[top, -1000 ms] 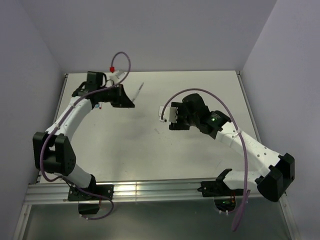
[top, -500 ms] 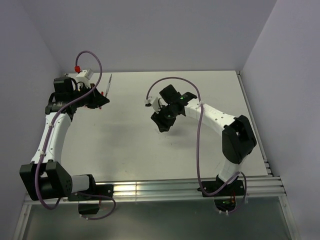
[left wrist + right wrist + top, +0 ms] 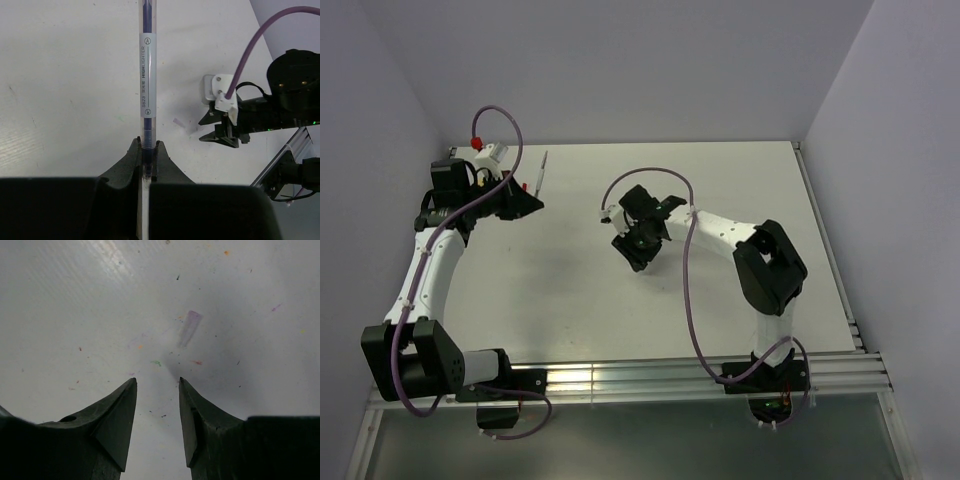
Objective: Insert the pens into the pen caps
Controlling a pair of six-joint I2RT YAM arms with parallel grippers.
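My left gripper is at the table's far left, shut on the end of a thin clear pen with a dark blue core and a white label. The pen sticks out ahead of the jaws, above the table. My right gripper is open and empty, low over the middle of the table. A tiny pale translucent cap lies flat on the table just ahead of its fingertips, slightly right. The cap also shows in the left wrist view, next to the right gripper.
The white table carries small coloured ink specks. Purple cables loop over both arms. Walls close the table at the back and on both sides. A metal rail runs along the near edge.
The left arm swung to the far left with the pen, then held nearly still. The right gripper moved left and lowered toward the table.
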